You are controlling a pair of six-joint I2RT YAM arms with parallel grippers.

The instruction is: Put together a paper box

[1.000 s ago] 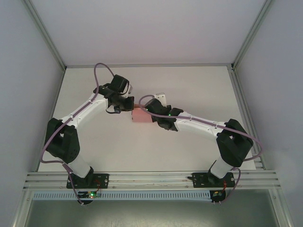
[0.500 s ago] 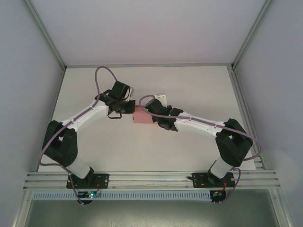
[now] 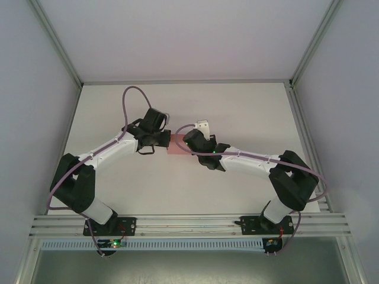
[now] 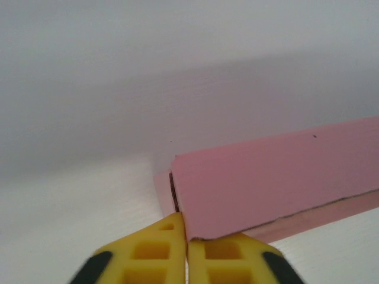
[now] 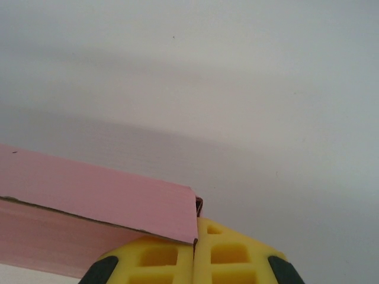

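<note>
Swung inward since earlier, left gripper [image 3: 167, 140] meets the small flat pink card box [image 3: 177, 147] on the white table [image 3: 237, 112]; right gripper [image 3: 188, 145] pinches its opposite corner. Left wrist view: jaws nearly together, grip unclear.

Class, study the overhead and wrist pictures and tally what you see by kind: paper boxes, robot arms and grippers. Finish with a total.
pink paper box: 1
robot arms: 2 (left arm, right arm)
grippers: 2 (left gripper, right gripper)
Total: 5
</note>
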